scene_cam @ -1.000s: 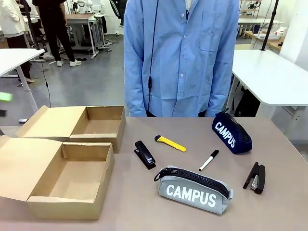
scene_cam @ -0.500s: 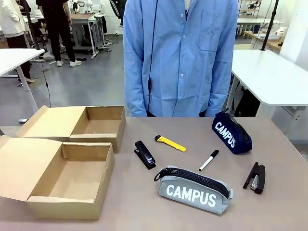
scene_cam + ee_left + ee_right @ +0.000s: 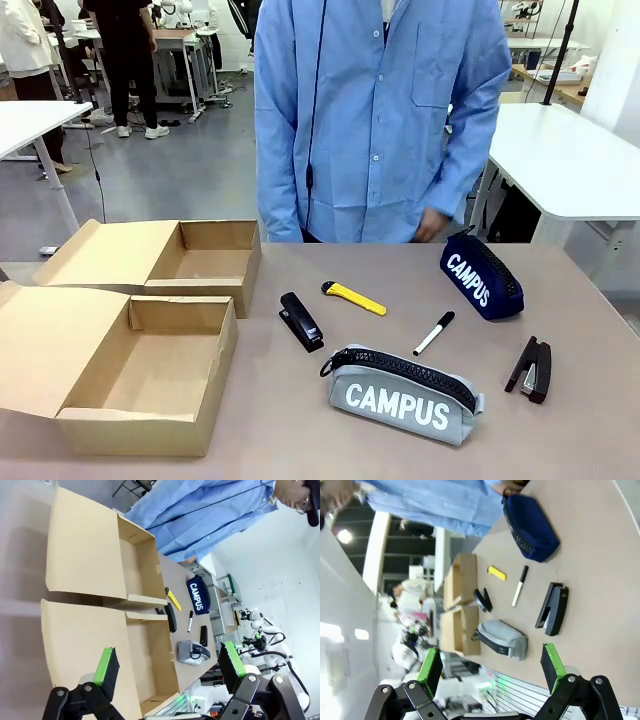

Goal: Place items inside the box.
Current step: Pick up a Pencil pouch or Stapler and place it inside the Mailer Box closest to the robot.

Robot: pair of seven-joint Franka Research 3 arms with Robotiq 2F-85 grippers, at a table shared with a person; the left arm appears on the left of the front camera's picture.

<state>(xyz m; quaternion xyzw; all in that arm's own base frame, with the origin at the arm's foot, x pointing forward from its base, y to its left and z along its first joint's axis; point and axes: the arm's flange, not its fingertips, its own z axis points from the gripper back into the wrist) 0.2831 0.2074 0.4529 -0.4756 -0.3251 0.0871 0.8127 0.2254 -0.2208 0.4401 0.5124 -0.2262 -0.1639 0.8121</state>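
Two open cardboard boxes stand at the table's left, a near box [image 3: 150, 375] and a far box [image 3: 205, 262]. On the table lie a grey "CAMPUS" pouch [image 3: 403, 398], a navy "CAMPUS" pouch [image 3: 481, 277], a black stapler [image 3: 301, 321], a second stapler [image 3: 530, 369], a yellow utility knife [image 3: 354, 297] and a marker pen [image 3: 434, 333]. My left gripper [image 3: 167, 667] hangs open high above the near box [image 3: 150, 655]. High above the table's right side, my right gripper [image 3: 492, 666] is open, nearest the stapler [image 3: 552, 609]. A person's hand [image 3: 433, 224] hovers just behind the navy pouch.
The person in a blue shirt [image 3: 375, 120] stands at the far edge of the table. White tables [image 3: 570, 160] stand behind to the right and far left. Bare tabletop [image 3: 590, 440] lies at the front right.
The person's arm has come forward, with the hand now showing just behind the navy pouch. Nothing on the table has moved.
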